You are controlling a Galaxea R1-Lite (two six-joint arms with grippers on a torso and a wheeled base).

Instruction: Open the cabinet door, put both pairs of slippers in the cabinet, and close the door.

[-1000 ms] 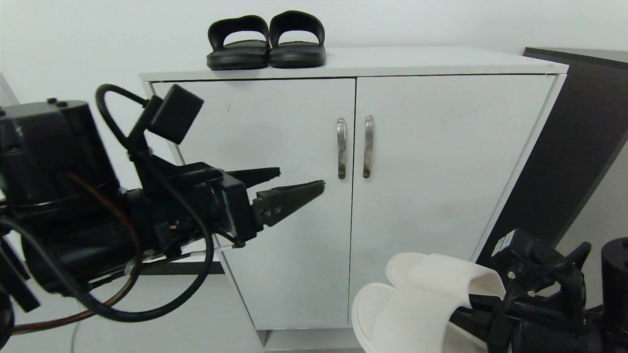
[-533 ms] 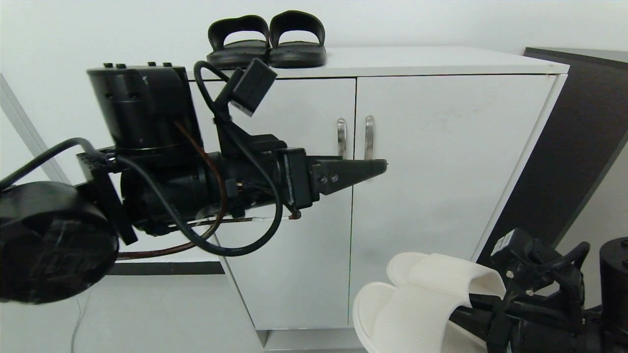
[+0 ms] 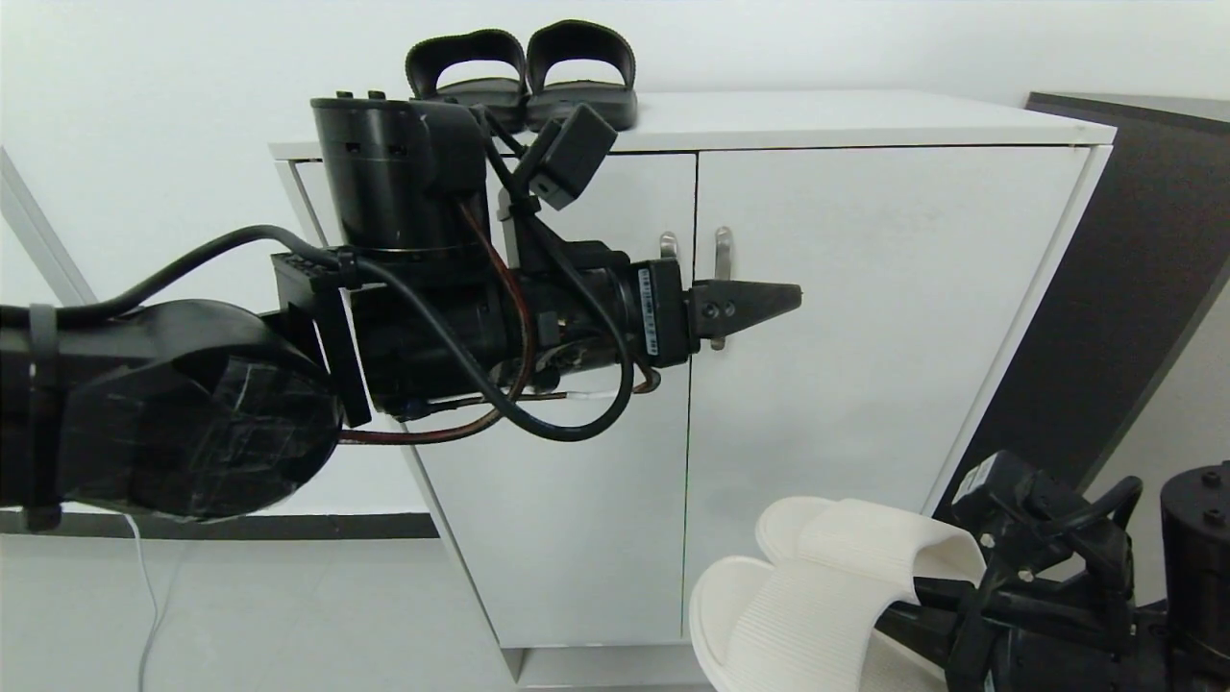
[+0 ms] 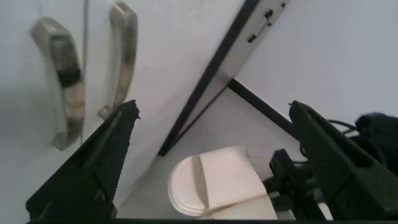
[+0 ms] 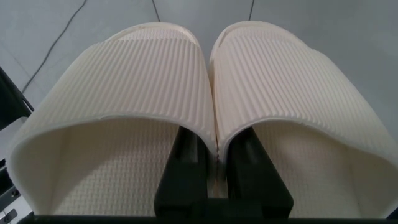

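The cabinet [image 3: 865, 317] stands with both doors shut. The left gripper [image 3: 788, 294] hovers near the centre, fingers spread wide apart, just in front of the 2 handles [image 3: 723, 240]. The black slippers [image 3: 524, 72] sit on the cabinet top at 12 o'clock. At 5 o'clock, the right gripper [image 5: 214, 177] is clamped on the white slippers [image 3: 826, 577], pinching their 2 inner strap edges together.
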